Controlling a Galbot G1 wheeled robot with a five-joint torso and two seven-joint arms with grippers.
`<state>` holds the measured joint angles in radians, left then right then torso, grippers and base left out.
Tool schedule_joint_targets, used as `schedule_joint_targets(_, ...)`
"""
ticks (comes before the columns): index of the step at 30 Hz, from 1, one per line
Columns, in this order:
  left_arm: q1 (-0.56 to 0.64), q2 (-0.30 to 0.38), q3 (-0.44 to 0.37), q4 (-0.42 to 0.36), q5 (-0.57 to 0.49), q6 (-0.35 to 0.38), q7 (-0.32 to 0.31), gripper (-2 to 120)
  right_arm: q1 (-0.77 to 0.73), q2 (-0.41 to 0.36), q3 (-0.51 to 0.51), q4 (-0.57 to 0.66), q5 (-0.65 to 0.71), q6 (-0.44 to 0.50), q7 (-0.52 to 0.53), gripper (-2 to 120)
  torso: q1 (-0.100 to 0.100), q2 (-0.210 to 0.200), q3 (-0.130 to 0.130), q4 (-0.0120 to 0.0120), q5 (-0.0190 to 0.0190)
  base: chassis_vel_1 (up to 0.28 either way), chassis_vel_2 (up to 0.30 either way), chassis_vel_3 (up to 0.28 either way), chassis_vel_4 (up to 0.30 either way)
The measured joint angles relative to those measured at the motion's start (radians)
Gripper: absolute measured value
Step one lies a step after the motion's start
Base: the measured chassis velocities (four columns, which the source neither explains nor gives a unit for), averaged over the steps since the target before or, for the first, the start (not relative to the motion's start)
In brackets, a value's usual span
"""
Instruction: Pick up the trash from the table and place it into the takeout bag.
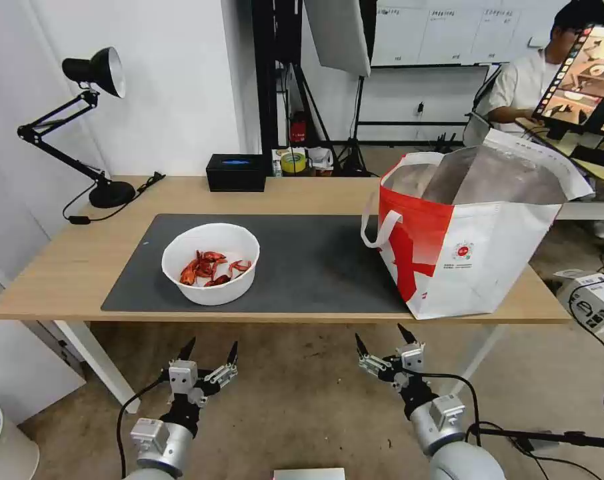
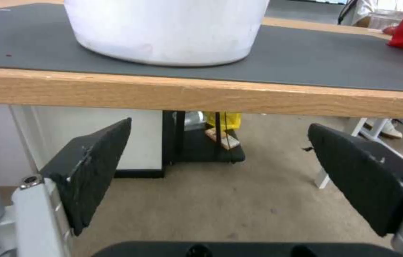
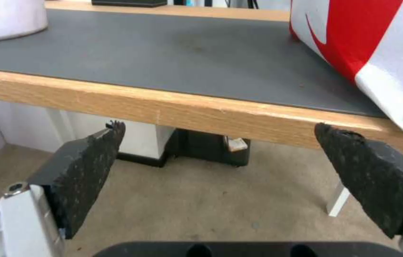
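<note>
While both arms hang below the front edge of the long light-wood table (image 1: 82,280), nothing is held in either gripper. The left gripper (image 1: 209,352) sits under the front edge, directly in front of and lower than the white round bowl of red crayfish shells (image 1: 211,263), its two black fingers spread wide with only floor between them. In the left wrist view the bowl (image 2: 168,30) stands on the large dark grey rectangular mat (image 2: 306,60) close to the table's front edge (image 2: 201,94), above and beyond the open fingers (image 2: 94,167). The right gripper (image 1: 382,340) also hangs below the front edge, between the bowl and the large red-and-white insulated takeout bag with silver foil lining (image 1: 469,240), its fingers spread wide and empty as well. The bag stands upright at the right end of the table, its base overlapping the mat's right edge and reaching the front edge, mouth open. In the right wrist view the bag's lower corner (image 3: 377,53) rests by the front edge (image 3: 187,109), above the right gripper's finger (image 3: 377,178).
</note>
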<state>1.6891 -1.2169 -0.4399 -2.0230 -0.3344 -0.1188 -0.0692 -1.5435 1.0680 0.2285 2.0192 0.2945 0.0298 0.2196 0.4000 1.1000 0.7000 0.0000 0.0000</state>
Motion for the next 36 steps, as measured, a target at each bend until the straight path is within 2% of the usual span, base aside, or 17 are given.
schedule_joint_targets(6,-0.005,0.012,-0.017,-0.019,-0.025,0.008,-0.005,100,0.000,0.000,0.000,0.002,0.001,0.000,0.000,100,0.000,0.000,0.000,0.0001,-0.0001,0.000,0.000,0.000,0.000)
schedule_joint_targets(11,-0.038,0.073,-0.050,-0.113,-0.111,0.110,-0.070,100,0.000,-0.001,0.000,0.003,0.002,-0.001,0.000,100,0.000,0.000,0.000,0.0001,-0.0001,0.000,0.000,0.000,0.000)
schedule_joint_targets(12,-0.038,0.073,-0.050,-0.113,-0.111,0.110,-0.070,100,0.000,-0.001,0.000,0.003,0.002,-0.001,0.000,100,0.000,0.000,0.000,0.0001,-0.0001,0.000,0.000,0.000,0.000)
schedule_joint_targets(15,-0.091,0.137,-0.094,-0.155,-0.203,0.191,-0.112,100,0.001,-0.001,0.000,0.003,0.002,-0.001,0.000,100,0.000,0.000,0.000,-0.0001,-0.0001,0.000,0.000,0.000,0.000)
schedule_joint_targets(18,-0.108,0.161,-0.113,-0.168,-0.245,0.226,-0.122,100,0.001,-0.001,0.000,0.003,0.002,-0.001,0.000,100,0.000,0.000,0.000,0.0000,-0.0001,0.000,0.000,0.000,0.000)
schedule_joint_targets(19,-0.126,0.188,-0.128,-0.182,-0.292,0.259,-0.141,100,0.001,-0.001,0.000,0.003,0.002,-0.001,0.000,100,0.000,0.000,0.000,0.0001,-0.0002,0.000,0.000,0.000,0.000)
schedule_joint_targets(20,-0.126,0.188,-0.128,-0.182,-0.292,0.259,-0.141,100,0.001,-0.001,0.000,0.003,0.002,-0.001,0.000,100,0.000,0.000,0.000,0.0001,-0.0002,0.000,0.000,0.000,0.000)
schedule_joint_targets(21,-0.148,0.221,-0.143,-0.198,-0.349,0.301,-0.162,100,0.001,-0.001,0.000,0.004,0.002,-0.002,0.001,100,0.000,0.000,0.000,0.0000,0.0000,0.000,0.000,0.000,0.000)
schedule_joint_targets(22,-0.148,0.221,-0.143,-0.198,-0.349,0.301,-0.162,100,0.001,-0.001,0.000,0.004,0.002,-0.002,0.001,100,0.000,0.000,0.000,0.0000,0.0000,0.000,0.000,0.000,0.000)
schedule_joint_targets(25,-0.222,0.309,-0.164,-0.231,-0.494,0.421,-0.235,100,0.001,-0.001,0.000,0.004,0.003,-0.002,0.000,100,0.000,0.000,0.000,0.0001,-0.0001,0.000,0.000,0.000,0.000)
schedule_joint_targets(26,-0.222,0.309,-0.164,-0.231,-0.494,0.421,-0.235,100,0.001,-0.001,0.000,0.004,0.003,-0.002,0.000,100,0.000,0.000,0.000,0.0001,-0.0001,0.000,0.000,0.000,0.000)
schedule_joint_targets(28,-0.285,0.365,-0.164,-0.240,-0.625,0.492,-0.291,100,0.001,-0.001,0.000,0.004,0.003,-0.002,0.000,100,0.000,0.000,0.000,-0.0001,-0.0001,0.000,0.000,0.000,0.000)
schedule_joint_targets(30,-0.305,0.384,-0.160,-0.237,-0.666,0.507,-0.308,100,0.001,-0.001,0.000,0.004,0.003,-0.002,0.000,100,0.000,0.000,0.000,-0.0001,0.0001,0.000,0.000,0.000,0.000)
schedule_joint_targets(32,-0.339,0.427,-0.151,-0.219,-0.752,0.527,-0.339,100,0.001,-0.001,0.000,0.004,0.003,-0.002,0.000,100,0.000,0.000,0.000,0.0000,-0.0002,0.000,0.000,0.000,0.000)
schedule_joint_targets(33,-0.339,0.427,-0.151,-0.219,-0.752,0.527,-0.339,100,0.001,-0.001,0.000,0.004,0.003,-0.002,0.000,100,0.000,0.000,0.000,0.0000,-0.0002,0.000,0.000,0.000,0.000)
schedule_joint_targets(36,-0.404,0.470,-0.122,-0.167,-0.854,0.553,-0.386,100,0.001,-0.001,0.000,0.005,0.003,-0.002,0.000,100,0.000,0.000,0.000,0.0001,-0.0002,0.000,0.000,0.000,0.000)
